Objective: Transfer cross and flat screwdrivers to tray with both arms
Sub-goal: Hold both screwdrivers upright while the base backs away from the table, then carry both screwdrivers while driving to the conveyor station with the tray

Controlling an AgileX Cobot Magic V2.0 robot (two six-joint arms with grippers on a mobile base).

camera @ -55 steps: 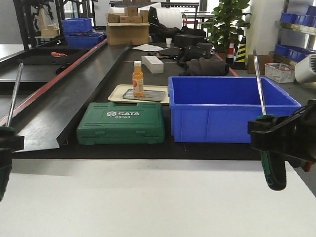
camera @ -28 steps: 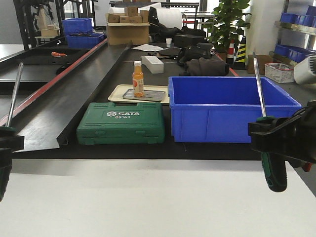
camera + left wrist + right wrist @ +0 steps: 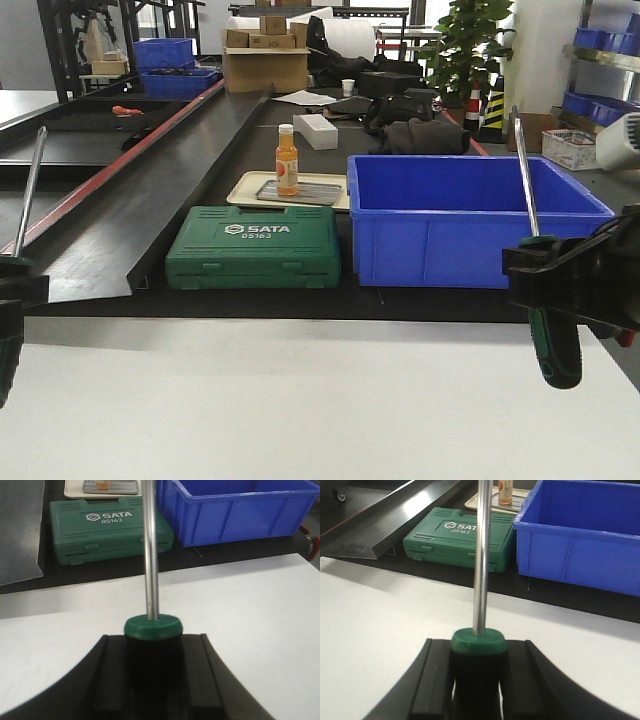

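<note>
Both screwdrivers stand upright above the white table, shafts pointing up. At the left edge of the front view my left gripper (image 3: 12, 288) is shut on the dark green handle of one screwdriver (image 3: 28, 195); the left wrist view shows that gripper (image 3: 152, 647) round the handle of its screwdriver (image 3: 151, 555). At the right, my right gripper (image 3: 545, 268) is shut on the other screwdriver (image 3: 555, 350). In the right wrist view, the gripper (image 3: 478, 655) clamps the screwdriver (image 3: 481, 555) the same way. The small grey tray (image 3: 318, 194) lies far back, on a beige tray, with an orange bottle (image 3: 287, 158) on it.
A green SATA tool case (image 3: 255, 260) and a deep blue bin (image 3: 470, 225) sit on the black mat beyond the white table (image 3: 300, 400). The beige tray (image 3: 245, 188) lies behind the case. Long dark metal sheets (image 3: 130, 190) slope along the left.
The whole background has shifted slightly right and looks a little farther away. Both grippers and their screwdrivers hold the same place in the view.
</note>
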